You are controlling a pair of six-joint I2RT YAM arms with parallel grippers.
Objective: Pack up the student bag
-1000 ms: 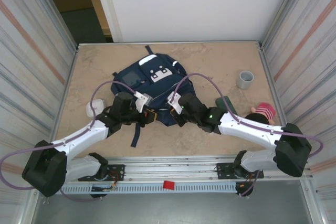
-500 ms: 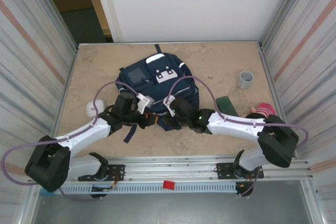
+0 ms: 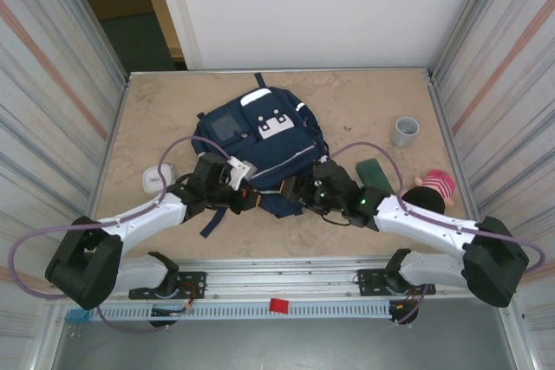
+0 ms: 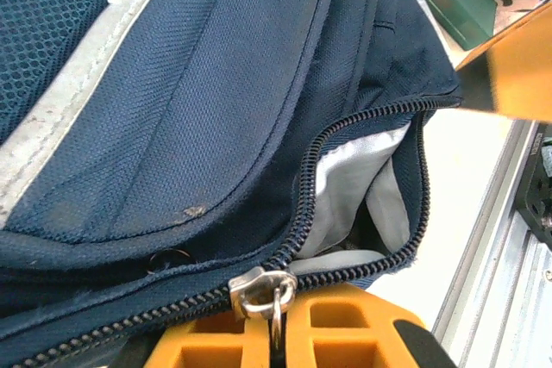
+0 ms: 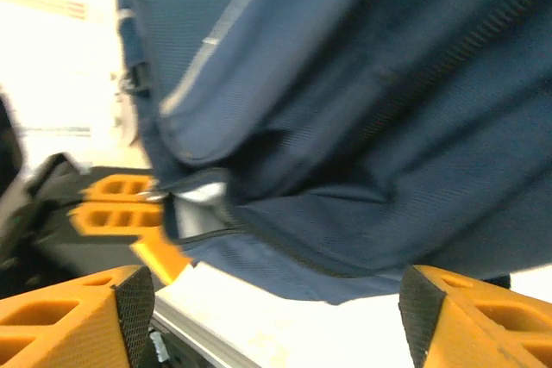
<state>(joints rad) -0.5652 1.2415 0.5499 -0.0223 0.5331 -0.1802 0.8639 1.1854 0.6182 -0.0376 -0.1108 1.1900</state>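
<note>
The student bag (image 3: 260,140) lies flat on the table (image 3: 364,101) in the middle of the top view. Its long axis runs up and down the frame, with the white patches toward the upper edge and its lower end right against both grippers.

The left gripper (image 4: 274,338) is clenched on the ring of the zipper pull (image 4: 274,303) at the bottom centre of the left wrist view. From there the closed track runs off to the lower left. The parted teeth arc up and to the right around a mouth showing pale grey lining (image 4: 345,183). So the gap lies to the right of the jaws, and widening it would, I judge, mean drawing the pull toward the lower left (along the track, not across it).

The right gripper (image 5: 274,290) stands released. Its orange fingers (image 5: 69,312) sit wide apart at the bottom corners of the right wrist view, with navy fabric beyond them and nothing between. This arm looks nearer the mouth's free end.

The bag is soft navy weave with a mesh panel and a pale stripe. A green box (image 3: 375,172) waits just to its right.
</note>
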